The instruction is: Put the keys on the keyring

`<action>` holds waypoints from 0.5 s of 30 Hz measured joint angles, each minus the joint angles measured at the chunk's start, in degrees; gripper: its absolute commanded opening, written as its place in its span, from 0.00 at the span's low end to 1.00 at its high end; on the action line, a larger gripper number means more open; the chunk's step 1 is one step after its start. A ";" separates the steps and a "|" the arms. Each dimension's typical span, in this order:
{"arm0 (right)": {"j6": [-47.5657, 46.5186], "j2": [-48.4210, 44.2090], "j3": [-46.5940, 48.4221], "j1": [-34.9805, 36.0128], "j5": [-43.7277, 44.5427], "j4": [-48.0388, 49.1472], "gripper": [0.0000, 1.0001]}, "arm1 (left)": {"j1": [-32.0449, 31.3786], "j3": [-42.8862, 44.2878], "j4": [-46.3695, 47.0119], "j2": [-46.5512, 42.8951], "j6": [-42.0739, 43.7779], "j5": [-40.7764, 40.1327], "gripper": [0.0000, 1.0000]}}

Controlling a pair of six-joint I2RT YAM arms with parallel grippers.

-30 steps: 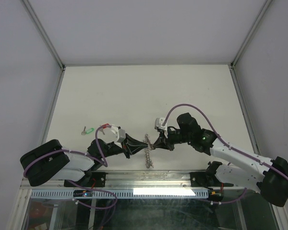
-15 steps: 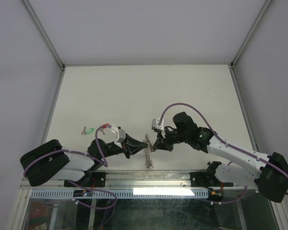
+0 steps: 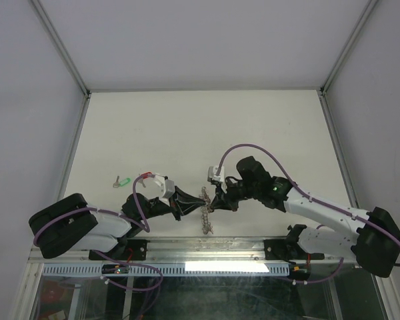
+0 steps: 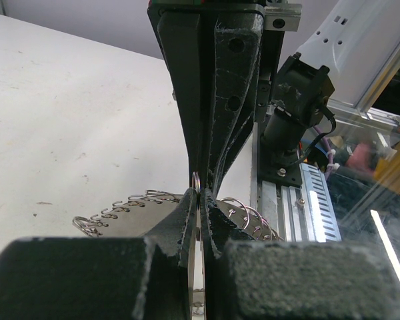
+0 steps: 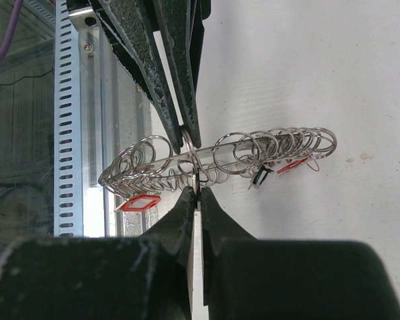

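The keyring [image 3: 205, 211] is held up in the air near the table's front edge, a flat grey ring fringed with several small split rings. My left gripper [image 3: 192, 200] and right gripper [image 3: 211, 201] meet tip to tip at it. In the left wrist view the left gripper [image 4: 199, 195] is shut on a small split ring at the keyring's rim [image 4: 137, 215]. In the right wrist view the right gripper [image 5: 196, 189] is shut on the same edge-on keyring [image 5: 220, 155]. Red keys [image 5: 139, 202] and a black key [image 5: 260, 177] hang from its fringe. A green key [image 3: 124, 181] lies loose to the left.
A small red piece [image 3: 146, 176] sits beside the left wrist's white camera mount. The metal rail [image 3: 207, 248] of the table's front edge runs just below the keyring. White walls enclose the table on three sides.
The right arm's wrist and elbow have shifted a little to the left. Both grippers stay shut together at the keyring. The left arm has not moved.
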 measured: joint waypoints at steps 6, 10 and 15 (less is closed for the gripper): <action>0.31 0.83 0.31 0.59 0.46 0.44 0.00 | 0.00 0.00 0.59 0.52 0.00 0.15 0.00; 0.35 1.20 0.55 0.87 0.79 0.42 0.00 | 0.00 0.00 1.01 0.85 0.00 0.26 0.00; 0.72 1.95 0.72 1.62 0.98 0.66 0.00 | 0.00 0.00 1.07 0.98 0.00 0.50 0.00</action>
